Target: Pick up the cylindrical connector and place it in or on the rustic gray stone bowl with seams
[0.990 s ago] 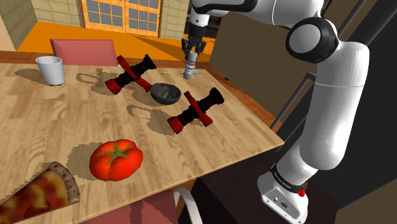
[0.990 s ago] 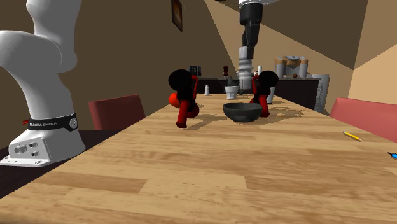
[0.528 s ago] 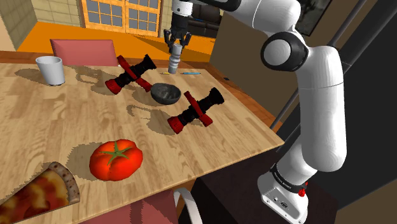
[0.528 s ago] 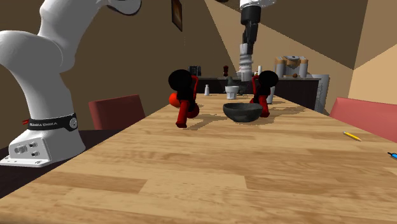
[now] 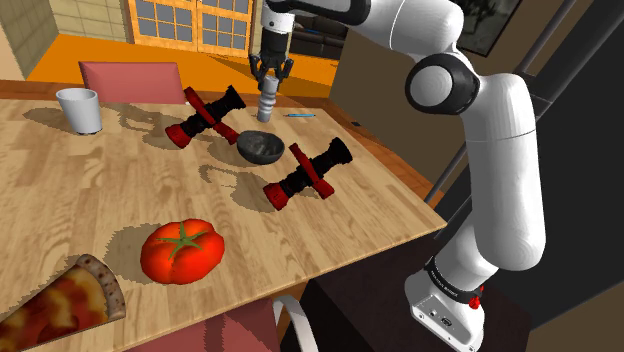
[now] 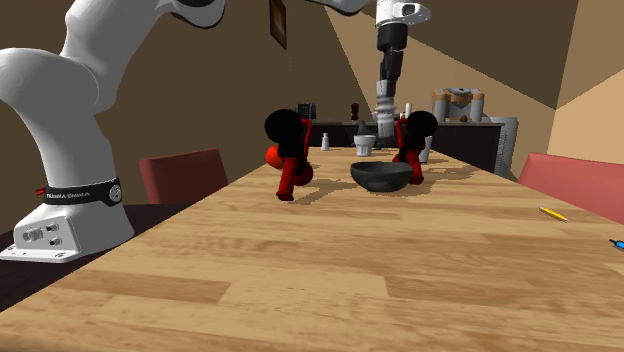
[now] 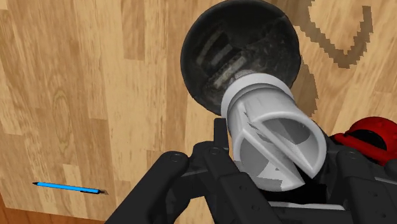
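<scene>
- The gripper [image 7: 270, 162] pinches the pale connector [image 7: 270, 130] by its upper end, one black finger on each side. The connector hangs upright, clear of the table [image 5: 100, 190].
- In the wrist view the dark bowl [image 7: 216, 51] lies straight beyond the connector's lower end, with its hollow open to the camera. The tip overlaps the bowl's edge more than its middle, so I judge it close to centred but not quite.
- This is the change. A second ago the connector hung off to the shoulder view's right of the bowl, out near the blue pen [image 5: 300, 115]. The arm has swung it toward that view's left, most of the way in the first half second. It now sits in line with the bowl, and the pen is well apart.
- The second exterior view shows an open gap between the connector and the bowl's rim.
- For the task, the carry looks nearly finished. What remains is a small correction, a descent and letting go.
- One red-and-black dumbbell [image 5: 308, 172] lies just beside the bowl and a second dumbbell [image 5: 210, 115] lies near its other side. A crooked drop could land on either.
- Farther off, the cup [image 5: 80, 110], tomato [image 5: 181, 250] and pizza slice [image 5: 60, 300] lie where they were.
</scene>
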Robot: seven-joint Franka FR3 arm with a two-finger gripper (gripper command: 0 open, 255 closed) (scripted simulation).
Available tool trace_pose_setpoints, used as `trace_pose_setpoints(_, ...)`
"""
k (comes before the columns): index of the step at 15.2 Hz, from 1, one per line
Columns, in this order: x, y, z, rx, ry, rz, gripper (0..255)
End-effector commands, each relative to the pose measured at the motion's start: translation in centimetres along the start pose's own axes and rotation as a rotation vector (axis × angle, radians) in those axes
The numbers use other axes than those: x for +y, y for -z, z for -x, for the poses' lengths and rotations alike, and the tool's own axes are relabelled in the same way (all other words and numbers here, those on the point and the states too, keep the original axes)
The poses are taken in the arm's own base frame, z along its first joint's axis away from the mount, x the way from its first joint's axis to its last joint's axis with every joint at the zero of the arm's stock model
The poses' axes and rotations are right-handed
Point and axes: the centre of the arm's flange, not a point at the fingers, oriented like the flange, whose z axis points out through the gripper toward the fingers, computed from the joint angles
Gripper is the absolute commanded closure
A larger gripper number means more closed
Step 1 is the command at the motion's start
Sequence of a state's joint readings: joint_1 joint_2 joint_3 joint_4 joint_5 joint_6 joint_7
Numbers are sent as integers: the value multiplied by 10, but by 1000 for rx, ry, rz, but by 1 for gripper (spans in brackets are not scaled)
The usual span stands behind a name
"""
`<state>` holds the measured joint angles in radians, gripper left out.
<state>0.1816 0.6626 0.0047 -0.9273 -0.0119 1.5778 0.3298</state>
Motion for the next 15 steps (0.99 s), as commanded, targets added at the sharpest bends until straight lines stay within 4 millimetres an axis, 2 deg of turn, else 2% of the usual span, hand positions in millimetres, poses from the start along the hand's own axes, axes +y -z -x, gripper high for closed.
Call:
trace_pose_setpoints(1,0,-10,-1,1,0,0,255)
trace_pose_setpoints(14,-1,-83,-2,1,0,0,255)
trace_pose_setpoints(15,-1,-83,-2,1,0,0,255)
